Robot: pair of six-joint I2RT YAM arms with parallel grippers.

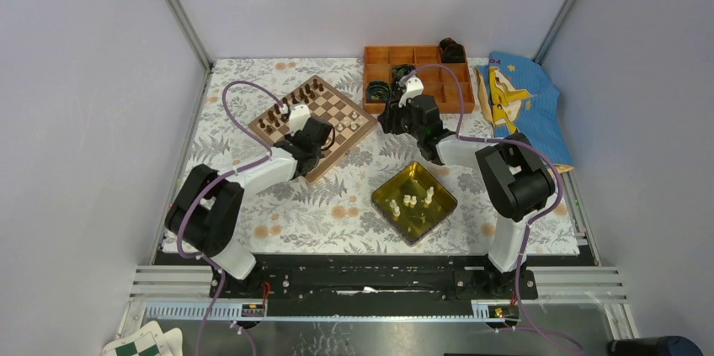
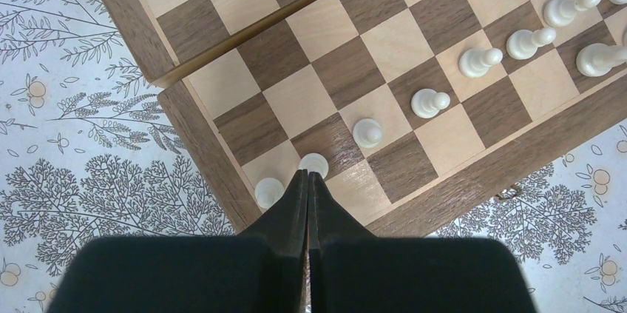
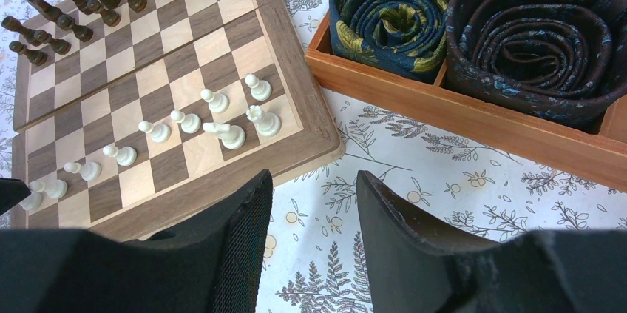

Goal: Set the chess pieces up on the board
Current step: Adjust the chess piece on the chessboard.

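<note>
So, left hand [image 2: 307, 176] pressed together, tips at a pawn [image 2: 313, 163] near the board [image 2: 347, 69] corner | right hand [image 3: 314, 180] spread, empty, off the board's edge | I'd nudge gently, the next pawn [image 2: 367, 132] tips easily

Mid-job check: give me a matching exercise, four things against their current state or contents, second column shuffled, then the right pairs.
1. left end effector
2. right end effector
3. yellow tray
4. orange box

A. holds rolled fabric
B. open, above the tablecloth beside the board
C. holds loose cream chess pieces
D. shut, tips over the board's corner

Pairs: 1-D, 2-B, 3-C, 4-A.
</note>
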